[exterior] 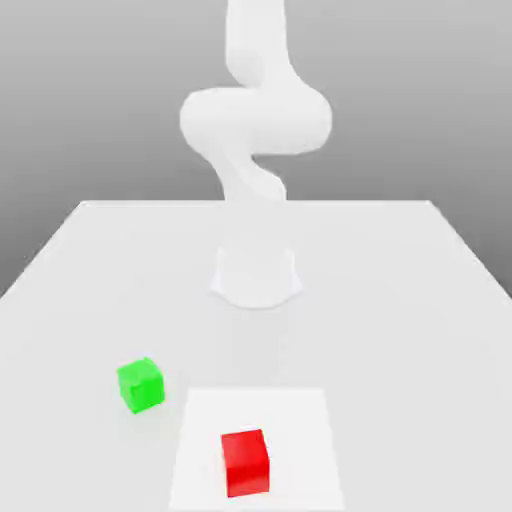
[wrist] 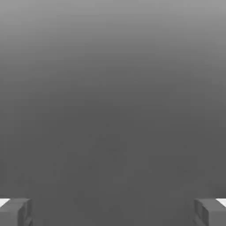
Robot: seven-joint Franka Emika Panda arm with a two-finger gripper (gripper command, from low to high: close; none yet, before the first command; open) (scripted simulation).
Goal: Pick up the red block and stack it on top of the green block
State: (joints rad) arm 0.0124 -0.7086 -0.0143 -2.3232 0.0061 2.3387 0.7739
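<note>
Gripper [wrist: 113, 212] fingers are wide apart in the hand view, can't tell how far off the red cube [exterior: 246, 463] is, it's bottom centre in the exterior view

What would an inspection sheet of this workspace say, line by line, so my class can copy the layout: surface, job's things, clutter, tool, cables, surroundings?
Surface: pale, plain table with a brighter white square patch near its front edge in the exterior view.
Job's things: red block on the white patch; green block on the table outside the patch, towards the exterior view's left; not stacked.
Clutter: nothing seen.
Tool: open, nothing between its fingers in the hand view.
Cables: nothing seen.
Surroundings: white arm mounted at the table's far side; plain grey background.
</note>
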